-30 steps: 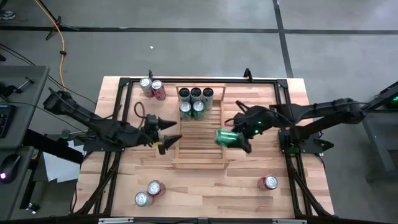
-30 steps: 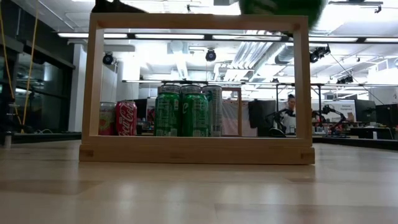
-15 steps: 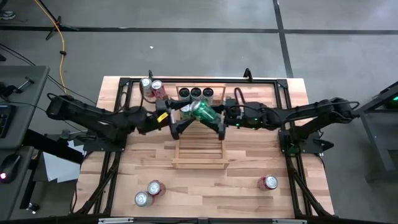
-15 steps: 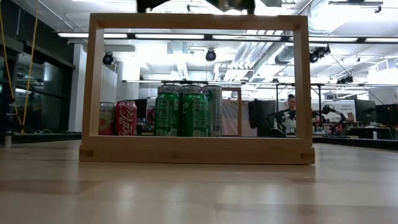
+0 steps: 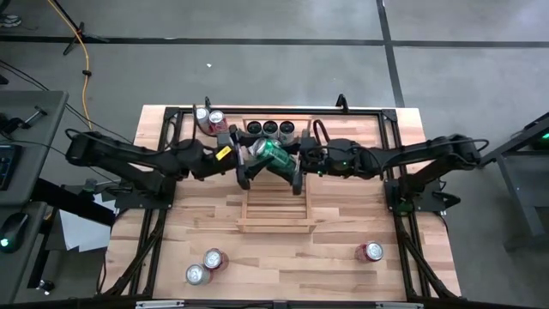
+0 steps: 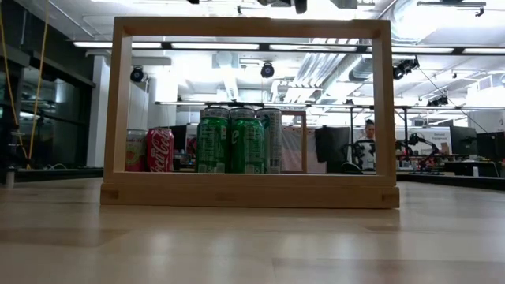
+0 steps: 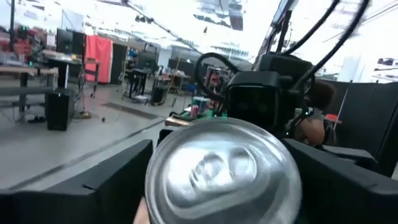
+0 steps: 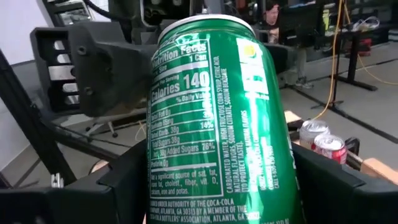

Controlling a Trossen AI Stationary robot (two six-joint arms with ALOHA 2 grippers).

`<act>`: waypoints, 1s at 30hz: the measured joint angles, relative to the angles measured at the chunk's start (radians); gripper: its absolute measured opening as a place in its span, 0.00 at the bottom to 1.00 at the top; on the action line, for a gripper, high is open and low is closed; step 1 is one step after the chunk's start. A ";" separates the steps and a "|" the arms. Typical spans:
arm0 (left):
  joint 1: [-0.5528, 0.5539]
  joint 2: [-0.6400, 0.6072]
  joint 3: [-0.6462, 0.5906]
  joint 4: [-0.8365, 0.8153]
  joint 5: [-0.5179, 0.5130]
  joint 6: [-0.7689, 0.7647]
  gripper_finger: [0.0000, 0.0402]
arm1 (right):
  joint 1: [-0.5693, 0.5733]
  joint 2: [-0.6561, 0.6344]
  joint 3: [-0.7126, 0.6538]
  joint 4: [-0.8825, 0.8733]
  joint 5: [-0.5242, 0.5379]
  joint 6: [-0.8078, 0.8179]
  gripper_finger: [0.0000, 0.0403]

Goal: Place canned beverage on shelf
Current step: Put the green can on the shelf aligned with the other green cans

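A green can (image 5: 274, 153) hangs in the air over the far half of the light-wood slatted shelf (image 5: 274, 210). It lies about level, with its silver top (image 7: 224, 171) toward the table's left. My right gripper (image 5: 297, 163) is shut on it, coming from the right. My left gripper (image 5: 247, 161) is open, coming from the left. Its two fingers (image 7: 93, 183) stand on either side of the can's top end. Several cans (image 5: 270, 129) stand upright at the shelf's far end and also show in the low view (image 6: 241, 144). My right gripper pinches the can's green side wall (image 8: 186, 186) between its two fingers, toward the can's bottom end. The fingers come about level from the table's right and lie along the can. The can is lifted clear above the shelf, its top pointing left. My left gripper's fingers flank the can's top end; I cannot tell whether they touch it.
A red cola can and another can stand left of the shelf's far end. Two cans (image 5: 204, 266) stand near the front left, and one (image 5: 371, 251) stands near the front right. The shelf's near half shows bare slats. A black frame (image 5: 395, 197) edges the table.
My right gripper has carried the green can from over the shelf's right rail toward the far left, to over the shelf's far half. My left gripper has gone right and toward the far edge to meet it. Its fingers now stand around the can's top.
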 joint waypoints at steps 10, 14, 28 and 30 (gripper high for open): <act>0.000 -0.010 0.001 -0.006 0.024 0.032 0.76 | 0.000 -0.014 0.000 0.008 0.008 -0.025 0.72; 0.000 -0.014 0.001 0.016 0.029 0.032 0.86 | 0.000 -0.018 -0.001 0.086 0.027 -0.022 0.73; 0.000 -0.011 -0.002 0.166 0.026 0.034 0.89 | -0.001 -0.019 0.002 0.185 0.008 0.004 0.73; 0.000 -0.011 -0.001 0.185 0.026 0.048 0.89 | -0.001 -0.019 0.002 0.186 0.008 0.004 0.73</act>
